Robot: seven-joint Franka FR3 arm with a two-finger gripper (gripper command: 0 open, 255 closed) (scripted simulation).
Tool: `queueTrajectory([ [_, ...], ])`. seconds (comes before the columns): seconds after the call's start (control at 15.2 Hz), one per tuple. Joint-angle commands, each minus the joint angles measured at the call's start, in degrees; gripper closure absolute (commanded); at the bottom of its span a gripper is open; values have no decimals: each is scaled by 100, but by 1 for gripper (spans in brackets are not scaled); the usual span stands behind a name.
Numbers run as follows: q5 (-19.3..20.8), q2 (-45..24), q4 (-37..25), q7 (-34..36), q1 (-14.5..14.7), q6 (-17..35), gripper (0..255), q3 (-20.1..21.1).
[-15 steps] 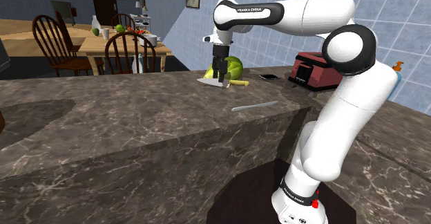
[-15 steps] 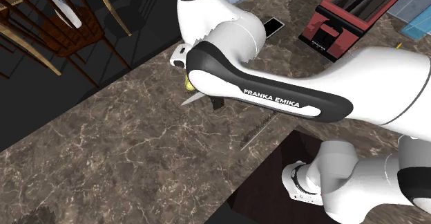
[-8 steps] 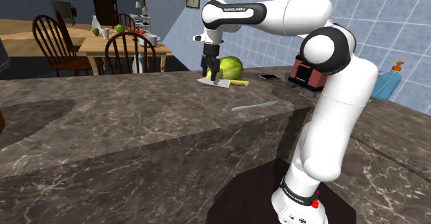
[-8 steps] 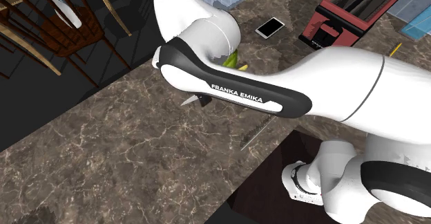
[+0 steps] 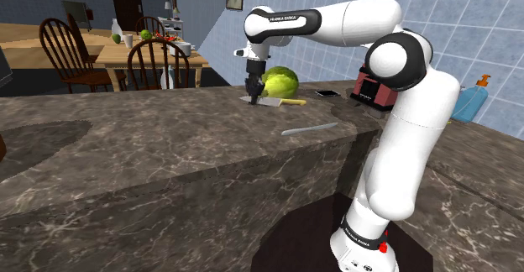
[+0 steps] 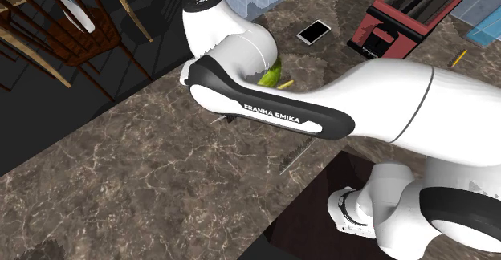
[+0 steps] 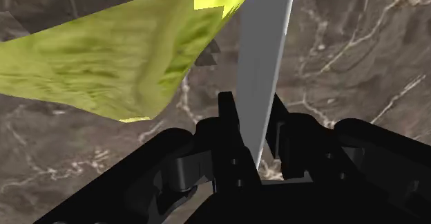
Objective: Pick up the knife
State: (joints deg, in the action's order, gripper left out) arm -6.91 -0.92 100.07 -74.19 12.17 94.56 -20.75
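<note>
A knife with a grey blade [image 5: 265, 102] and a yellow handle [image 5: 291, 102] lies flat on the dark marble counter [image 5: 168, 144], right in front of a green lettuce head [image 5: 280, 81]. My gripper [image 5: 254, 96] points straight down onto the blade end. From the wrist, the blade [image 7: 266, 43] runs up between my two black fingers [image 7: 231, 119], which press on both of its sides, so the gripper [image 7: 254, 129] is shut on it. The lettuce [image 7: 124, 57] sits just beside the blade. In the second exterior view my arm hides most of the knife; its tip [image 6: 217, 119] pokes out.
A long grey utensil [image 5: 309, 129] lies nearer the counter's front edge. A dark phone [image 5: 326, 92], a red toaster [image 5: 378, 86] and a blue soap bottle [image 5: 470, 102] stand toward the tiled wall. Beyond the counter is a dining table [image 5: 151, 56] with wooden chairs.
The gripper has come down from just above the knife onto its blade and has shifted slightly to the shoulder view's left. Its fingers have drawn together on the blade.
</note>
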Motion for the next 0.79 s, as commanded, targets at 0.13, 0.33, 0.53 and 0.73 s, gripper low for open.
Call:
queueTrajectory([
  [0.13, 0, -4, 1, -1, -1, 2, 255, -1],
  [0.33, 0, -4, 1, 0, -1, 2, 255, -1],
  [0.53, 4, 4, -145, 17, -1, -150, 255, -1],
  [0.73, -2, -19, -402, 35, -7, -385, 255, -6],
])
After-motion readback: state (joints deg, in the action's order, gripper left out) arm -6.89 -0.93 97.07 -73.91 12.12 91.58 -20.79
